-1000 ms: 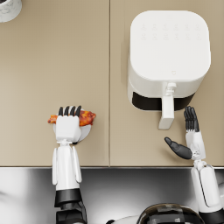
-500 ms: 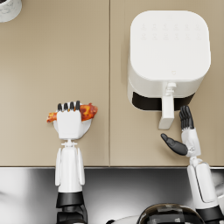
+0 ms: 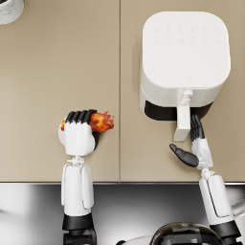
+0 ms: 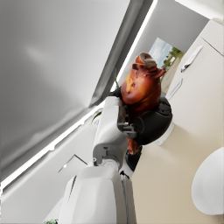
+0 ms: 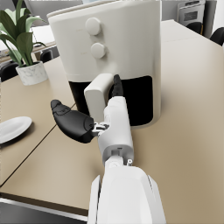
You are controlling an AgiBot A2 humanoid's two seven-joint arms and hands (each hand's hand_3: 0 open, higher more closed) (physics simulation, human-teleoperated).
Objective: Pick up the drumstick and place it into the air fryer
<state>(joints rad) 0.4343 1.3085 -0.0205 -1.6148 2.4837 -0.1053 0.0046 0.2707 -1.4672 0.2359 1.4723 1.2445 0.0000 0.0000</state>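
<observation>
Head view: 1 glossy red-brown roasted drumstick [image 3: 99, 121] is gripped in the dark left hand [image 3: 79, 134], its fingers curled over it above the beige table [image 3: 57, 72]. 1 white boxy air fryer [image 3: 184, 57] stands well apart to the right; the right hand [image 3: 194, 146], fingers spread and empty, sits just beside the white drawer handle [image 3: 182, 122]. I judge the pick done; next the drawer must come out, then the carry across.

Left wrist view: the drumstick pokes up from the closed fingers.

Right wrist view: 1 white plate [image 5: 13, 127] and 1 potted plant [image 5: 26, 54] lie beyond; the fingers reach the handle, not clasping it.
</observation>
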